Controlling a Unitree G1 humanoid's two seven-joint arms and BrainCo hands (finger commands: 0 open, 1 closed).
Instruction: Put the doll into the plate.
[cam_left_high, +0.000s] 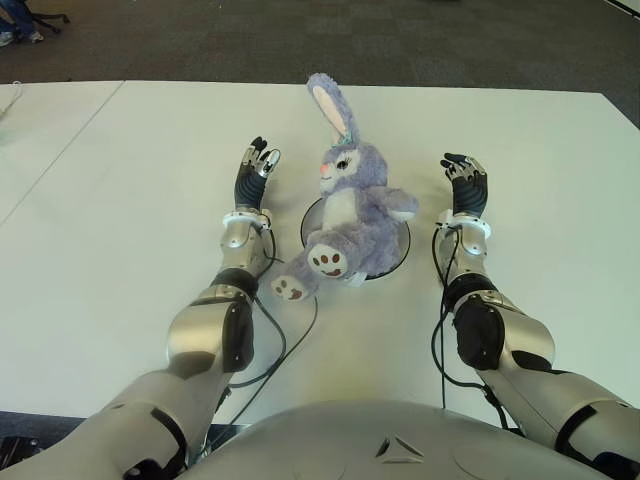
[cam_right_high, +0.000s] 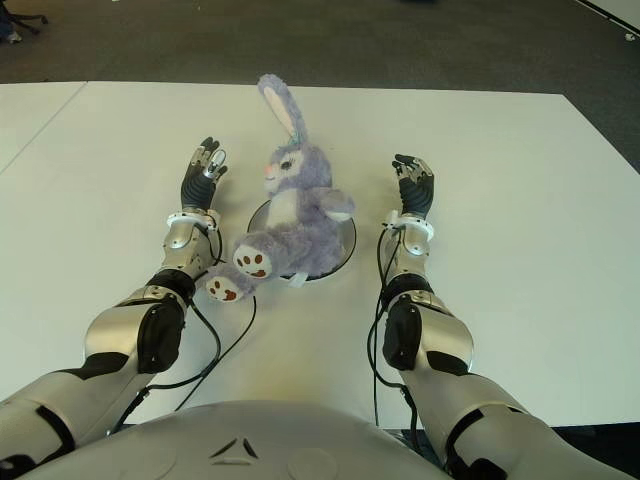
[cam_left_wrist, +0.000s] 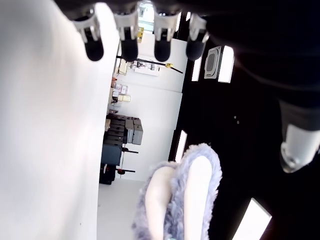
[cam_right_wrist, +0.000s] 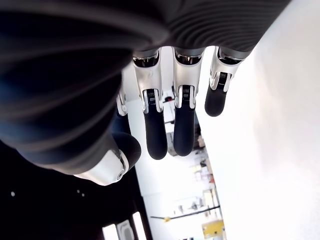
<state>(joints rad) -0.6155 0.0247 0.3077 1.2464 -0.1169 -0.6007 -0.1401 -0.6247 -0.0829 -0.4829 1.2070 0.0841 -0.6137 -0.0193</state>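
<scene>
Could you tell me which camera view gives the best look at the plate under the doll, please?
The left eye view: the plate shows its dark rim on both sides of the doll sitting on it. The right eye view shows it just as well, from slightly aside. The left wrist view shows only the doll's ears; the right wrist view shows neither.

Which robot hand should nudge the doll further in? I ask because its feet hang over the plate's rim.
Probably the left robot hand: the doll's feet overhang the plate toward it. The right robot hand shows open on the other side.
</scene>
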